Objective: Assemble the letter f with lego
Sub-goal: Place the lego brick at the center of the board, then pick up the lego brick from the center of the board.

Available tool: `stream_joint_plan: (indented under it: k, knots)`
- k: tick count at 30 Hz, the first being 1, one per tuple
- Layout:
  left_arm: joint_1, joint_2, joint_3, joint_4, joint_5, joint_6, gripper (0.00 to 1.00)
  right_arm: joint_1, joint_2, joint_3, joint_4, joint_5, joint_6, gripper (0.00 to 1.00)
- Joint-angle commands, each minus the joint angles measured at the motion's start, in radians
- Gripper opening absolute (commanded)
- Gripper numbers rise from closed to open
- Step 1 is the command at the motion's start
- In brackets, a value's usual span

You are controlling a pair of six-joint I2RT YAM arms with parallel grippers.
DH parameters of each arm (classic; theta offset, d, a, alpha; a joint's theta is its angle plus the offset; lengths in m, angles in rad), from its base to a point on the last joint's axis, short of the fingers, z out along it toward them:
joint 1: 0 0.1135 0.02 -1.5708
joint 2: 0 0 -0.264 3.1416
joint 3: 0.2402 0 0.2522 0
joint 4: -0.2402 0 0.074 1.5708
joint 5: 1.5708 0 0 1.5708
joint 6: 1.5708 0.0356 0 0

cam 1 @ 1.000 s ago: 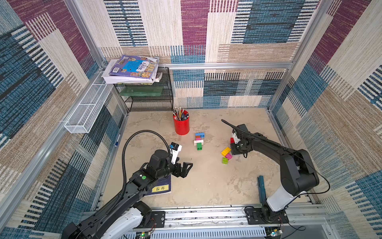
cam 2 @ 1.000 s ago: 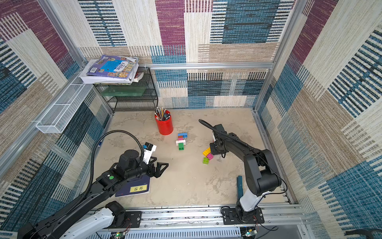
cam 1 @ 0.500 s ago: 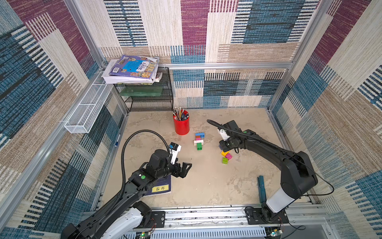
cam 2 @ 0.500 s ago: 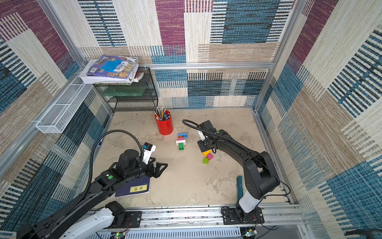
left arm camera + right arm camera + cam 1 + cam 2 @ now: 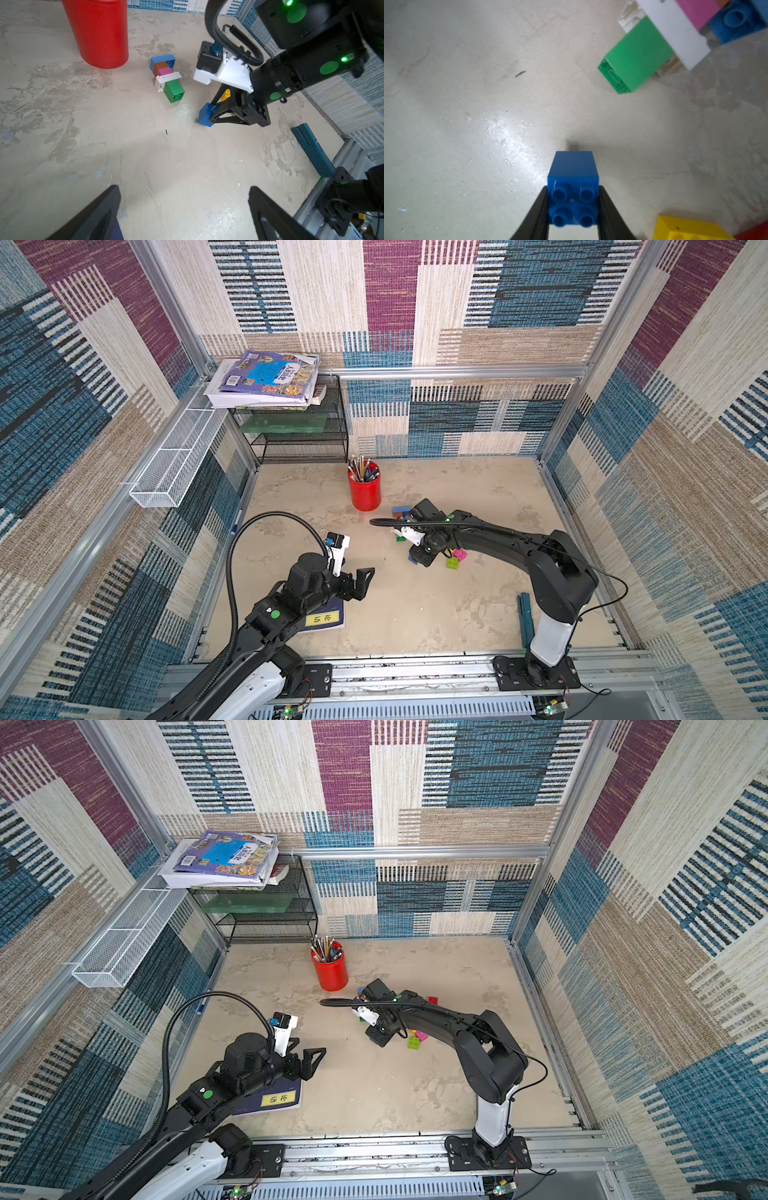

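A mottled beige tabletop (image 5: 415, 614) carries a red cylindrical pen cup (image 5: 365, 493). The left gripper (image 5: 360, 580) hovers with its fingers wide apart, empty. A joined row of blue, brown, pink, white and green lego bricks (image 5: 166, 76) lies on its side near the cup. Close by, the right gripper (image 5: 573, 207) has its fingers clamped on a square blue studded lego brick (image 5: 573, 166), low at the tabletop.

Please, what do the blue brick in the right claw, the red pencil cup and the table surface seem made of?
Blue brick: likely hard moulded plastic, smooth, slightly glossy; even colour, crisp edges, hollow studs.
Red pencil cup: unclear, perhaps plastic or wrapped; matte, finely ribbed wall.
Table surface: looks like stone or plaster coating; mottled beige, patchy sheen under light.
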Motion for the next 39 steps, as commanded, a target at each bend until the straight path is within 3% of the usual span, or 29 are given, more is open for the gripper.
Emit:
stream_joint_plan:
  k: [1,21,26,30,39]
  knots:
    - [0.000,-0.022,-0.012,0.002,-0.019,-0.005,0.99,0.015,0.024,0.020,-0.010,-0.014,-0.045,0.33]
    - [0.000,-0.004,-0.013,0.000,-0.002,-0.001,0.99,0.019,-0.008,0.049,-0.023,-0.042,-0.023,0.50]
    - [0.000,-0.004,-0.006,-0.007,0.019,0.000,0.99,-0.037,-0.086,0.029,0.006,-0.018,0.081,0.54]
    - [0.001,-0.003,-0.002,-0.005,0.031,0.001,0.99,-0.108,-0.126,0.011,0.039,0.072,0.200,0.59]
    - [0.000,0.010,0.005,-0.009,0.047,-0.002,0.99,-0.277,-0.056,0.054,0.019,0.252,0.434,0.60]
